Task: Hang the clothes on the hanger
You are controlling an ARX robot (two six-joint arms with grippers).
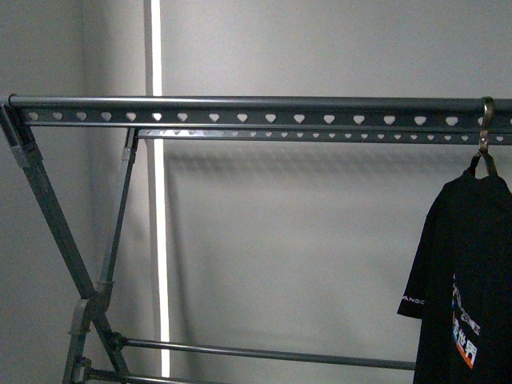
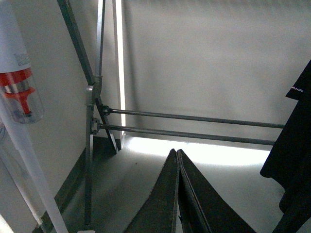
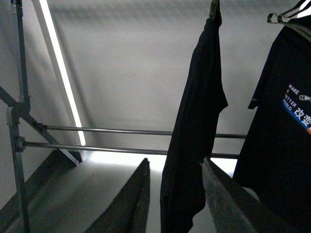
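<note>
A: Where is the black T-shirt [image 1: 468, 280]?

B: Front view: it hangs at the far right of the grey clothes rack [image 1: 240, 104], from a small metal hook [image 1: 486, 128] looped over the long top rail. Its printed chest and a sleeve with small white lettering face the camera.

A: And the rack itself?

B: A round rail on top, flat strips punched with heart-shaped holes just under it, crossed legs at the left, and 2 low horizontal bars near the floor. The rest of the rail is bare.

A: The right gripper [image 3: 175, 194]?

B: Its 2 dark fingers stand apart, with a second dark garment [image 3: 194, 121] hanging between them. I cannot tell whether they touch the cloth. The printed shirt [image 3: 282, 121] hangs beside it (the words "MAKE" and "WORLD" are readable).

A: The left gripper [image 2: 178, 194]?

B: Fingers pressed together, nothing between them, pointing toward the lower bars. The shirt's edge [image 2: 291, 160] shows at one side, apart from it. A white pole with a clear-and-red part [image 2: 19, 92] stands near the rack leg.
</note>
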